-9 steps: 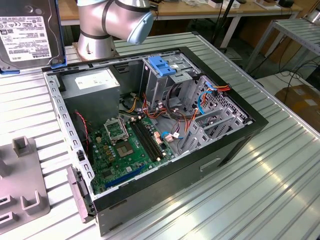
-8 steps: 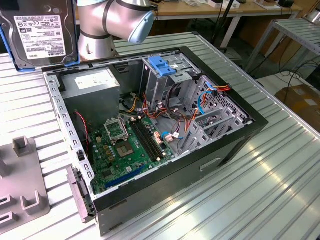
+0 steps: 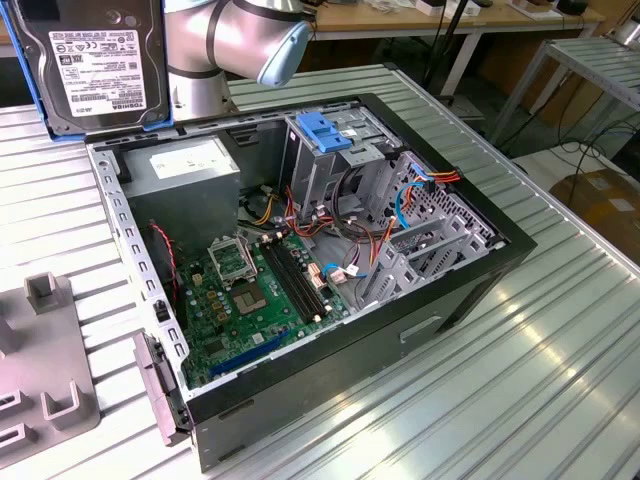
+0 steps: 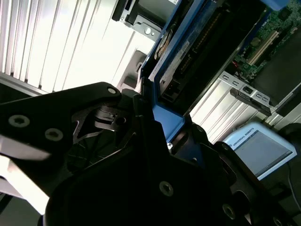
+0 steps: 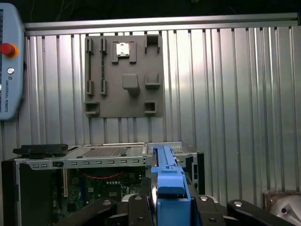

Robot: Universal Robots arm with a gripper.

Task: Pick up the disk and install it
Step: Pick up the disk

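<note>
**While the gripper is clamping it, the disk is hanging in the air beside the open computer**

As the exterior view is showing, a grey holder plate is lying on the ribbed metal table at that view's left edge, beside the open computer case. Higher up, at the view's upper left, the disk is hanging upright, lifted clear of the table. Its white label is facing the camera and blue rails are running along its sides. Just to its right, the silver arm is rising behind the case. Inside the case, going rightward, a grey power supply box is sitting in the far corner. A green circuit board is lying on the floor, and a blue latch is topping the metal drive cage. In both wrist views the black fingers are pressing on the disk's blue rail from either side, so the gripper is closed on the disk.
</note>
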